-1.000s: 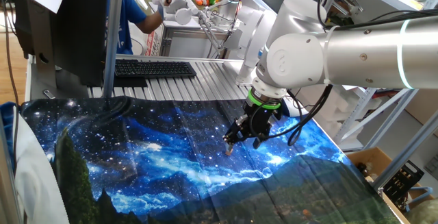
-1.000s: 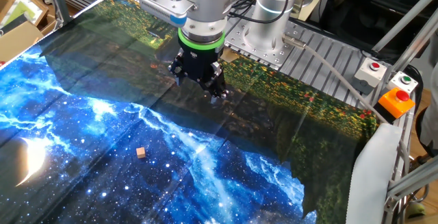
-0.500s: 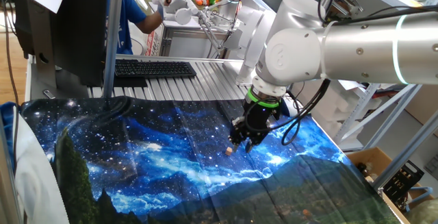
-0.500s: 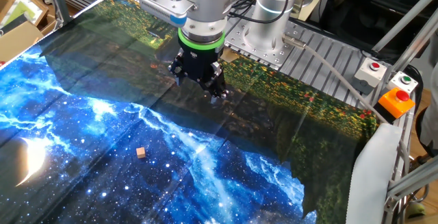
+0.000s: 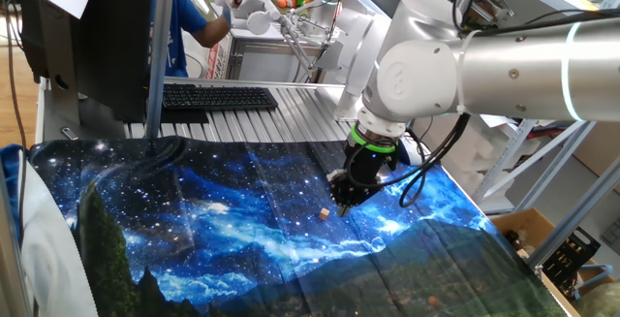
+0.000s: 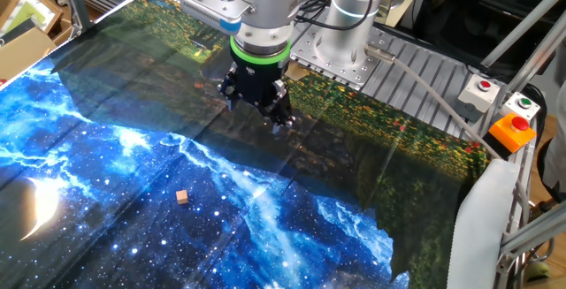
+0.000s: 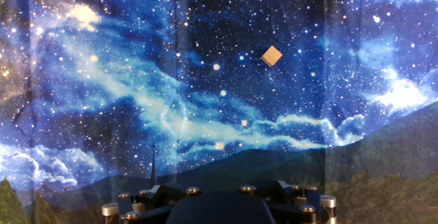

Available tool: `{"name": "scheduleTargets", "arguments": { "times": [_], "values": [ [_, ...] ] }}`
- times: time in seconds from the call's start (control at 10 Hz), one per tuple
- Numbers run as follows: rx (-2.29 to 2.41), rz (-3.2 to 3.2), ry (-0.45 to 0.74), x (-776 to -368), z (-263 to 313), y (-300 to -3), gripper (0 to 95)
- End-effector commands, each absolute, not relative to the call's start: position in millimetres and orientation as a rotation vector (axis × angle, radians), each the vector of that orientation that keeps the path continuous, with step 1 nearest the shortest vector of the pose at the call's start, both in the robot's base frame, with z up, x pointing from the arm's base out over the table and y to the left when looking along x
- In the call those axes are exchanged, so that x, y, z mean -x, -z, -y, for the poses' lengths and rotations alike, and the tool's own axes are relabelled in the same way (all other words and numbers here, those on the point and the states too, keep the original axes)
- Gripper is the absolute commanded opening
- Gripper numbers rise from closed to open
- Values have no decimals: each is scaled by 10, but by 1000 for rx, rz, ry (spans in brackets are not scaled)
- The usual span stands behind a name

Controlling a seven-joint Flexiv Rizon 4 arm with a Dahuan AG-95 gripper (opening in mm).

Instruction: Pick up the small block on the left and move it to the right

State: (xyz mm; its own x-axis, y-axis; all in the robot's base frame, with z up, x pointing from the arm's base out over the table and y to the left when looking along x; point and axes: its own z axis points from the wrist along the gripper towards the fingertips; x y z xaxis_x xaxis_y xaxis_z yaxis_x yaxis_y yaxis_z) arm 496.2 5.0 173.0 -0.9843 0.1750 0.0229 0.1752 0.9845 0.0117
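Note:
The small block (image 6: 182, 197) is a tiny tan cube lying alone on the blue galaxy-print cloth (image 6: 88, 165). It also shows in one fixed view (image 5: 324, 214) and in the upper right of the hand view (image 7: 272, 56). My gripper (image 6: 257, 115) hangs above the cloth, well away from the block toward the arm's base. In one fixed view the gripper (image 5: 345, 199) is just right of the block and above it. Its jaws look spread and hold nothing. The hand view shows only the gripper's dark body (image 7: 219, 209), not the fingertips.
A black keyboard (image 5: 218, 97) lies on the metal table behind the cloth. A person in blue (image 5: 184, 26) stands beyond it. An orange box (image 6: 512, 132) and a red button (image 6: 480, 85) sit at the table's right side. A cardboard box (image 6: 26, 24) stands off the far left.
In one fixed view my gripper has shifted slightly to the right, away from the block. The block has not moved.

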Motion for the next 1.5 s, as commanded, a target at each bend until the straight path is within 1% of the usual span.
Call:
{"name": "scheduleTargets", "arguments": {
  "times": [0.1, 1.5],
  "values": [
    [272, 3106, 19, -4958, -61, -1737, 0],
    [373, 3100, 16, -4880, -154, -1797, 0]
  ]
}}
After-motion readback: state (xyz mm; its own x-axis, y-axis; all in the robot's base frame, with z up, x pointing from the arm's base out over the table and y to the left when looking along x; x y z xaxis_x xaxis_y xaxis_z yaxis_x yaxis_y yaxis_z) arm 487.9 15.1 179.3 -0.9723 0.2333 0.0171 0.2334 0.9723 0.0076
